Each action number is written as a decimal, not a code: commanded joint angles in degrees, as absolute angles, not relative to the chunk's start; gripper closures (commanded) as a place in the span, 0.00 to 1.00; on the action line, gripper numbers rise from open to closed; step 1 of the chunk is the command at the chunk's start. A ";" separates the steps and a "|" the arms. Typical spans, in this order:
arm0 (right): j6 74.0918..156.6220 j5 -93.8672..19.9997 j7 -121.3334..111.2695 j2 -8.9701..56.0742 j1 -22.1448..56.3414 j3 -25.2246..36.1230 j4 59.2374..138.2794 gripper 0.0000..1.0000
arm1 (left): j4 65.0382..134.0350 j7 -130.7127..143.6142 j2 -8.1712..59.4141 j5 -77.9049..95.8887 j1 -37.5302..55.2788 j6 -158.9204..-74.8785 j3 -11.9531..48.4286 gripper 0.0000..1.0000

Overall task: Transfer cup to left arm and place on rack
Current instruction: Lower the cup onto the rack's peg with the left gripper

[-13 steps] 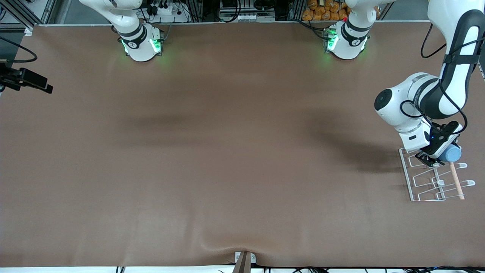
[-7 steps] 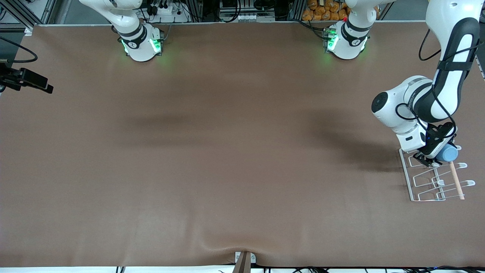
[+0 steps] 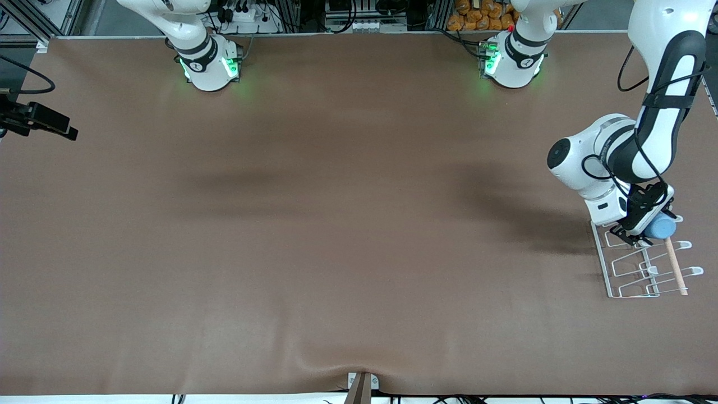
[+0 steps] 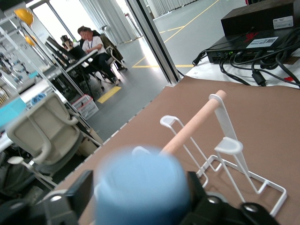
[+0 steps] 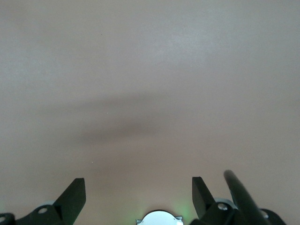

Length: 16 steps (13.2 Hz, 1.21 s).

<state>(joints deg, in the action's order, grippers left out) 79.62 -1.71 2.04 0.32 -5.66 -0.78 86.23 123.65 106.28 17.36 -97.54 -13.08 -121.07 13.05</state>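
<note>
Two hands, one busy: from the front, my left hand [image 3: 639, 231] sets the cup [image 3: 660, 227] on the rack [image 3: 628, 269] at its end farthest from the front camera. My left wrist shows the cup [image 4: 140, 187] between my fingers [image 4: 70, 201]; whether they grip, I cannot tell. My right hand [image 5: 138, 197] waits, spread and empty, over bare desk [image 5: 150, 70].

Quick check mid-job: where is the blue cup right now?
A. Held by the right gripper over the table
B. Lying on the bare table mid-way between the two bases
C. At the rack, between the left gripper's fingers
C: the cup sits between the left gripper fingers at the rack, at its end farthest from the front camera.
</note>
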 commanded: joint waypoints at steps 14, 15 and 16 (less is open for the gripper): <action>83.32 -0.61 1.93 -0.09 -7.03 -1.49 85.87 0.00 | 115.94 89.24 16.08 -94.85 -13.45 -125.83 14.41 0.00; 83.23 -0.62 1.93 -0.09 -7.21 -1.49 85.87 0.00 | 114.88 86.69 16.26 -91.96 -13.45 -127.86 14.41 0.00; 83.06 -0.62 1.93 -0.09 -7.38 -1.49 85.87 0.00 | 114.00 84.22 16.35 -90.11 -13.36 -128.32 14.41 0.00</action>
